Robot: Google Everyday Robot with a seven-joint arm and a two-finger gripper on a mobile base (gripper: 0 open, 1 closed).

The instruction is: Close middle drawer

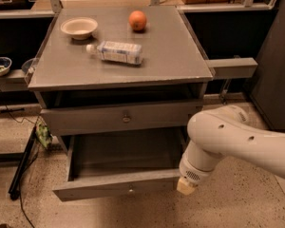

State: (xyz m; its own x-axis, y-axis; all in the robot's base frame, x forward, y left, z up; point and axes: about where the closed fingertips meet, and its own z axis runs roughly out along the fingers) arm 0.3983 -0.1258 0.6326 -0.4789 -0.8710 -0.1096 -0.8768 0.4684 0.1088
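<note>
The middle drawer (pixel 115 185) is pulled far out of the grey cabinet. Its inside is empty, and its flat grey front panel with a small knob faces the floor in front. Above it is the uppermost drawer front (pixel 126 118) with the same knob, nearly flush with the cabinet. The lowest drawer is hidden under the open one. My gripper (pixel 186 186) is at the end of the white arm (pixel 232 137) that reaches in from the right. It is moving down in front of the right end of the middle drawer's front panel.
On the cabinet top (pixel 171 56) lie a white bowl (pixel 79 27), an orange (pixel 137 20) and a plastic bottle (pixel 116 52) on its side. A grey ledge (pixel 232 67) sticks out at the right. Black cables and a stand (pixel 23 163) lie on the speckled floor at the left.
</note>
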